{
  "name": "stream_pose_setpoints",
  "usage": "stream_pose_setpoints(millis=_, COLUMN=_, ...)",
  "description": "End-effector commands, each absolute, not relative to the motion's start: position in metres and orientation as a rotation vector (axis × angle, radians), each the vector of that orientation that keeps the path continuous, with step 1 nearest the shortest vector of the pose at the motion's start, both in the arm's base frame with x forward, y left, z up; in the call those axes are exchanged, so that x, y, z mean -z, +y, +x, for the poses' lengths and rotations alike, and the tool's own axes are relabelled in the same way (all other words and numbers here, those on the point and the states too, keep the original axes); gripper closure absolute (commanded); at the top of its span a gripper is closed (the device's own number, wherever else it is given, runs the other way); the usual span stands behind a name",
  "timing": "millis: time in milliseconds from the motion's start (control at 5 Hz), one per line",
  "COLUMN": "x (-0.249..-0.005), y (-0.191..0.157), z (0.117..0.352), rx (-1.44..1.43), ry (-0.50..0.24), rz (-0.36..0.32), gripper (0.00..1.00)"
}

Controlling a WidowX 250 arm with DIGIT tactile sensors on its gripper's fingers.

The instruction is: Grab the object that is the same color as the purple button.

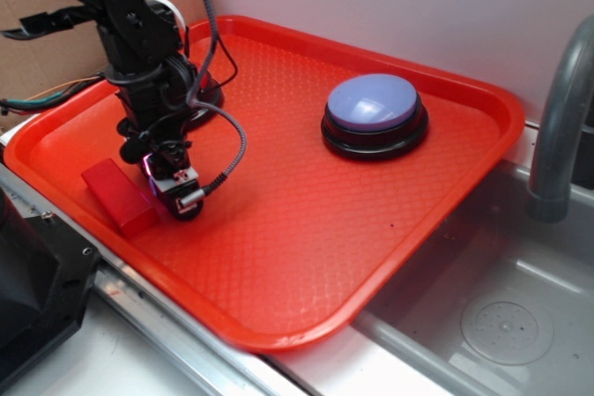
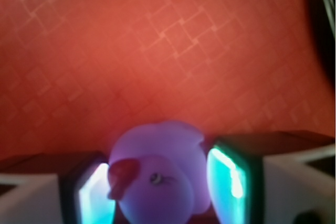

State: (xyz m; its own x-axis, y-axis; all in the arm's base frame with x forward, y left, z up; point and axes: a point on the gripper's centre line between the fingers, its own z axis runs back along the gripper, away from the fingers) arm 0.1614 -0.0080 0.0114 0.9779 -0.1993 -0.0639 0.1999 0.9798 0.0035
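Red plastic dominates the exterior view: a textured tray (image 1: 306,257) lies on a pale table (image 1: 102,364) beside a steel sink (image 1: 501,322).

Left side, at about 9 o'clock on the tray: a red rectangular block (image 1: 119,196), lying flat, just beside the gripper (image 1: 172,183).

Left of centre: black robot arm (image 1: 139,34), reaching down to the tray floor, cable looped at its side. A purple glint shows between its jaws.

Wrist view: the purple duck (image 2: 157,174), lavender with a small orange beak and a dark eye, sits between the two pads (image 2: 227,174), which glow teal. The jaws stand narrowly parted, closed in against the duck on both flanks; contact appears on each side, though the blur leaves its firmness uncertain. Tray texture fills the background.

Right of centre, about 1 o'clock on the tray: the purple button (image 1: 373,107), a lavender dome on a black base, well apart from the gripper.

Far right: grey faucet (image 1: 557,118) over the sink.
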Motion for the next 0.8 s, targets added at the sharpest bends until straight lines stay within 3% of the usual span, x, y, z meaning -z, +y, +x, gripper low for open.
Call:
stream_pose_setpoints(millis=0, x=-0.115, y=-0.021, z=0.206, rx=0.122, ry=-0.059, rz=0.037, gripper=1.0)
stream_pose_setpoints(millis=200, x=-0.164, y=-0.008, z=0.217, rx=-0.027, ry=-0.019, rz=0.025, gripper=1.0)
stream_pose_setpoints(millis=400, x=-0.215, y=0.011, z=0.216, rx=-0.098, ry=-0.048, rz=0.042, gripper=1.0)
stream_pose_setpoints(millis=600, x=-0.236, y=0.012, z=0.216, rx=-0.059, ry=-0.055, rz=0.023, gripper=1.0)
